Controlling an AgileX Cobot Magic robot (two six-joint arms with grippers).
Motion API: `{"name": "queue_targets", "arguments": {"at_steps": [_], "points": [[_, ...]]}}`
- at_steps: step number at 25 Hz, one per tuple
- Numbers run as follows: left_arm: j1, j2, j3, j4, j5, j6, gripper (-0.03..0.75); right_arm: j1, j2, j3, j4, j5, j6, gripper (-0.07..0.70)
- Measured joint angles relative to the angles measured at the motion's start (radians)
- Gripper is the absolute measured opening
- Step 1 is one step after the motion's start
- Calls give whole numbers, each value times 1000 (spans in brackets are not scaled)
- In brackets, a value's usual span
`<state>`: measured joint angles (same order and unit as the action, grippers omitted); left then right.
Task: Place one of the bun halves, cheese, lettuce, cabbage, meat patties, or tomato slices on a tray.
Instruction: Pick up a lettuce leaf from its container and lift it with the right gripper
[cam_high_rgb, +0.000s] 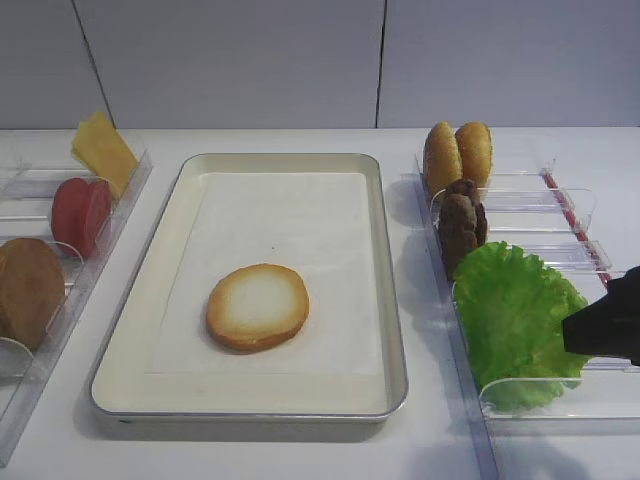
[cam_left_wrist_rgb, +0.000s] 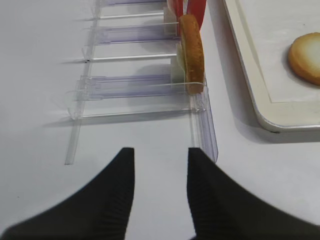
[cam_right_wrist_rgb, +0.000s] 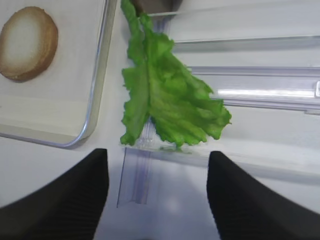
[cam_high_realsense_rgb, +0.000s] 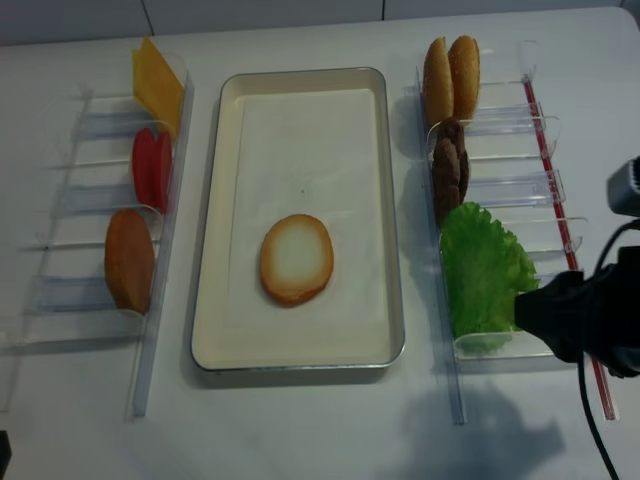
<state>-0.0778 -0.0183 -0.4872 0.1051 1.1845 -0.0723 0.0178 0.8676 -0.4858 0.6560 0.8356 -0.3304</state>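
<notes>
One bun half lies cut face up on the cream tray. The lettuce leans in the near right bin. My right gripper hovers just short of the lettuce, jaws part open and nothing between them. It shows as a dark shape at the leaf's right edge. My left gripper is open over bare table, short of the upright bun half. Meat patties, more bun halves, cheese and tomato slices stand in bins. Cabbage is out of view.
Rows of clear plastic bins flank the tray, on the left and on the right. Their upright dividers and long rails stick out over the white table. A thin red strip runs along the right bins.
</notes>
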Motion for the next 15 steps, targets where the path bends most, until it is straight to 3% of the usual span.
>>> {"name": "queue_targets", "arguments": {"at_steps": [3,9,15], "points": [[0,0,0,0,0,0,259,0,63,-11,48,-23,-50,445],[0,0,0,0,0,0,259,0,160,-20,267,-90,-232,447],[0,0,0,0,0,0,259,0,246,-20,331,-98,-298,446]]}}
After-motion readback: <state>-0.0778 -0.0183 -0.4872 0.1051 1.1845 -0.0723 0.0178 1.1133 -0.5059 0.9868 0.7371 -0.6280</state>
